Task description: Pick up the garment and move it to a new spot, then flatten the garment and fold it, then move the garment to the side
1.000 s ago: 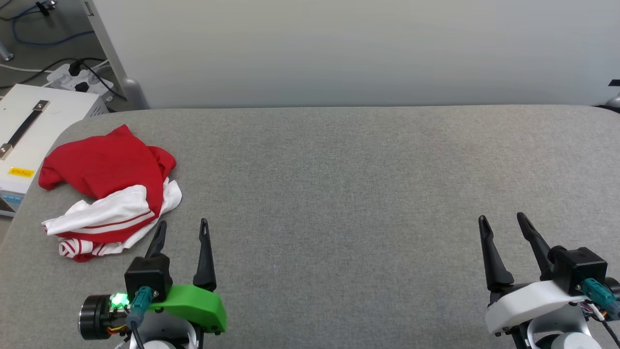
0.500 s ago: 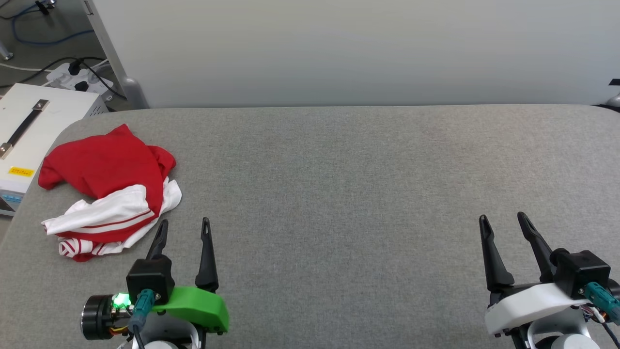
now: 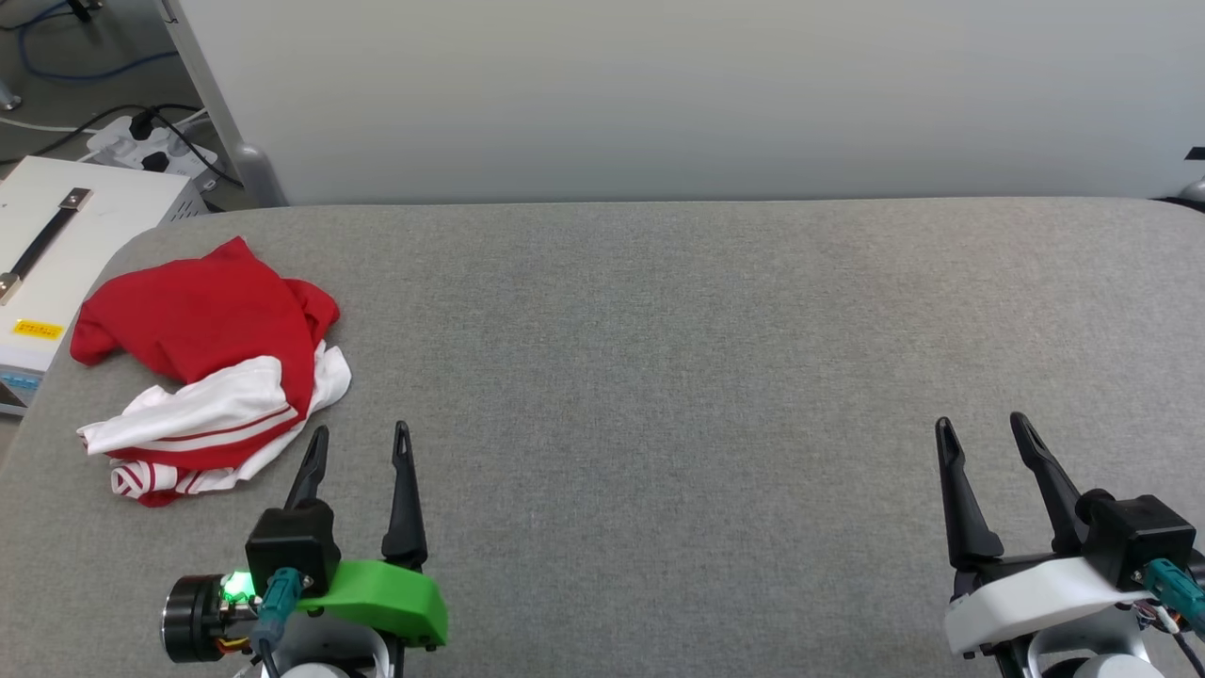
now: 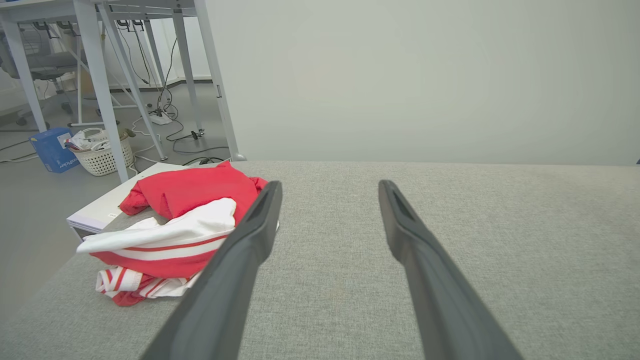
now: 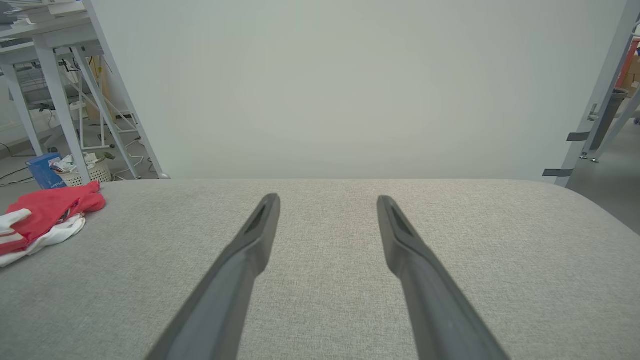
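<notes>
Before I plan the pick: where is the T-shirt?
Head view: the red-and-white T-shirt lies crumpled near the left edge of the grey table, just forward-left of the left hand.

Left hand (image 3: 361, 430) — green shell (image 3: 386, 593), glowing green lamp (image 3: 233, 588); right hand (image 3: 979, 421) — white shell (image 3: 1026, 598); both have teal plugs (image 3: 280, 589) and dark tapered fingers (image 3: 405, 508).

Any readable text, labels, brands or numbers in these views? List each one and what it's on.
Nothing can be read outright.
Yellow sticker on the white case: dark print, too small to read.
Blue box in the left wrist view: white lettering, too blurred to read.
Garment: no lettering showing, only red-and-white stripes.
</notes>
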Available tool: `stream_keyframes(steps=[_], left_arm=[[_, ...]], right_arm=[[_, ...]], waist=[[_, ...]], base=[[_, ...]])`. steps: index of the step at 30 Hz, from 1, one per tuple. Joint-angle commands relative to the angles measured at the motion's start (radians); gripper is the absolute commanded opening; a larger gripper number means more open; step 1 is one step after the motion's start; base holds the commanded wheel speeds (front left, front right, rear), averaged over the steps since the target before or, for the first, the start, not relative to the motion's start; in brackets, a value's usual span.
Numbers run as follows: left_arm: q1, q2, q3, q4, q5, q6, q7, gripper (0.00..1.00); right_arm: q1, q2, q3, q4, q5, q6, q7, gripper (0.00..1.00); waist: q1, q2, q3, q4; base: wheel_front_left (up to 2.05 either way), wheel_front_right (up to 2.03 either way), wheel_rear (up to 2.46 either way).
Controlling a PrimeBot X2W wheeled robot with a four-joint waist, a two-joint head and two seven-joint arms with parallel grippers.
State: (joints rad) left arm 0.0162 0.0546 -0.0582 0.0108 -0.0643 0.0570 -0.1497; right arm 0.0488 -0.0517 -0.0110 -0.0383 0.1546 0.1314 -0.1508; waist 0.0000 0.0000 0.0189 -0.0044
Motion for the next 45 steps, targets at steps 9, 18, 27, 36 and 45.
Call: stream_keyframes(steps=[9, 18, 27, 36, 45], left_arm=[[-0.002, -0.003, -0.008, 0.013, -0.015, 0.011, -0.027, 1.00], [-0.001, -0.003, -0.014, 0.025, -0.019, 0.018, -0.046, 1.00], [0.001, -0.004, -0.026, 0.032, -0.027, 0.021, -0.069, 1.00], [0.002, -0.004, -0.029, 0.032, -0.039, 0.004, -0.088, 1.00], [0.005, -0.004, -0.032, 0.044, -0.048, -0.002, -0.106, 1.00]], right_arm=[[0.026, 0.001, 0.000, -0.007, 0.016, -0.001, -0.027, 1.00], [0.035, 0.001, 0.000, -0.002, 0.031, -0.001, -0.046, 1.00], [0.046, 0.001, 0.008, -0.002, 0.045, -0.001, -0.068, 1.00], [0.053, 0.001, 0.012, -0.001, 0.056, -0.001, -0.087, 1.00], [0.060, 0.001, 0.016, 0.004, 0.068, -0.001, -0.105, 1.00]], waist=[[0.0000, 0.0000, 0.000, -0.002], [0.0000, 0.0000, 0.000, -0.001], [0.0000, 0.0000, 0.000, -0.002], [0.0000, 0.0000, 0.005, -0.002], [0.0000, 0.0000, 0.008, -0.002]], base=[[0.00, 0.00, 0.00], [0.00, 0.00, 0.00], [0.00, 0.00, 0.00], [0.00, 0.00, 0.00], [0.00, 0.00, 0.00]])
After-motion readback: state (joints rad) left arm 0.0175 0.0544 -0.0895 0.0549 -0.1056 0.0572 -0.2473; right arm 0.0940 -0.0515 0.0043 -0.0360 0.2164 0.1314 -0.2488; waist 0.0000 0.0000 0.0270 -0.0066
